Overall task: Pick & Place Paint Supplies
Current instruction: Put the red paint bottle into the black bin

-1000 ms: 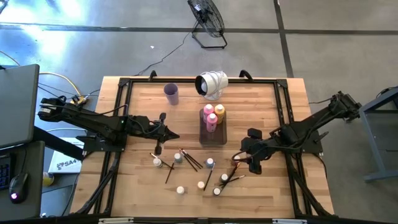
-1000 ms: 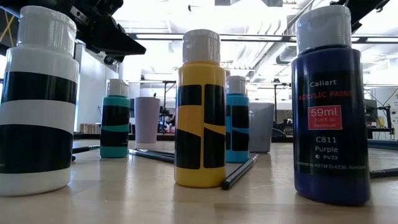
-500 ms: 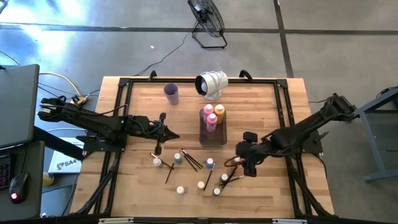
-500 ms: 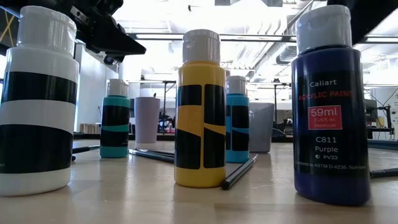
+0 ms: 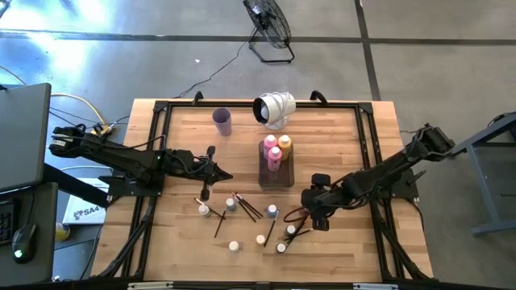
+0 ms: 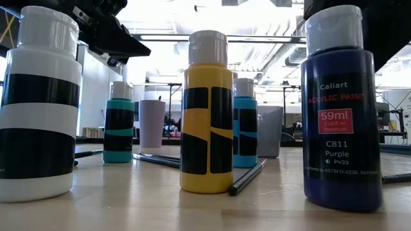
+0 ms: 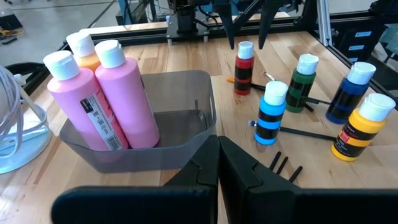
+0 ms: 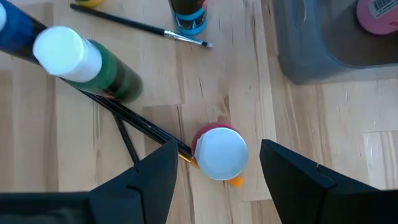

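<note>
**Red bottle under R gripper: easy pick, cluttered spot**

R gripper [image 8: 211, 171] hangs right above a small red bottle [image 8: 219, 151], jaws spread wide w/ the white cap between them, nothing held yet. Bottle stands upright on the counter [image 5: 355, 129], front-right of the grey tray [image 7: 155, 134].

Handling, my read: small plastic bottle, light, rigid enough for a firm pinch. Cap is smooth and round, so could slip or twist; better to close lower, on the body just under the cap. Narrow base, so a sideways nudge prob tips it.

In the way: dark brushes [image 8: 134, 127] lie touching or just beside the bottle's foot, one running under a jaw's path. Could get dragged or pinched w/ the bottle. An orange brush tip [image 8: 235, 181] pokes out by the base too. Green bottle [image 8: 93, 65] near, standing upright.

Tray already holds two pink bottles [image 7: 118, 93] and an orange one [image 7: 84, 53]; room left at its near end. More small bottles loose on the counter: blue-banded [image 7: 272, 112], green [image 7: 303, 81], dark blue [image 7: 350, 92], yellow [image 7: 364, 127].

L gripper [image 7: 217, 158] waits by the tray's left side, jaws pressed together, empty. Lilac cup [image 5: 222, 121] at the back, well apart.
</note>
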`<state>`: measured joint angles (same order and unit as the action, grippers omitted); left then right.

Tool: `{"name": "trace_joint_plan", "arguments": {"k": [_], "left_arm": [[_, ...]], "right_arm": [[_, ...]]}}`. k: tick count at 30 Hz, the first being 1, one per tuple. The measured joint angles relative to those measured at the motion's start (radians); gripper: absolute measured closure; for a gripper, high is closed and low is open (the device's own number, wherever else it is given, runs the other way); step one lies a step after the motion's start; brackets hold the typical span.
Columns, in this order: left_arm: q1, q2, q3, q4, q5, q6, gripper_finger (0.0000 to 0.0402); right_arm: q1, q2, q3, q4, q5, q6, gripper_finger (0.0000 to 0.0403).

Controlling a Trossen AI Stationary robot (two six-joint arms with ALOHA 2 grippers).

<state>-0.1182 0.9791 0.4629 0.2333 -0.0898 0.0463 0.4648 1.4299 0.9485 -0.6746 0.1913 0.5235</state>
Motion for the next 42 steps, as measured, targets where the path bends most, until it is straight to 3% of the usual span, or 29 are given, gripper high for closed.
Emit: {"name": "trace_joint_plan", "arguments": {"k": [9,29,42], "left_arm": [[0.0,0.0,0.0,0.0,0.0,0.0,0.0402],[0.0,0.0,0.0,0.0,0.0,0.0,0.0402],[0.0,0.0,0.0,0.0,0.0,0.0,0.0402]], "right_arm": [[-0.003,0.013,0.0,0.015,0.019,-0.004,0.019],[-0.003,0.013,0.0,0.013,0.015,0.002,0.0285],[-0.003,0.013,0.0,0.013,0.015,0.003,0.0289]]}}
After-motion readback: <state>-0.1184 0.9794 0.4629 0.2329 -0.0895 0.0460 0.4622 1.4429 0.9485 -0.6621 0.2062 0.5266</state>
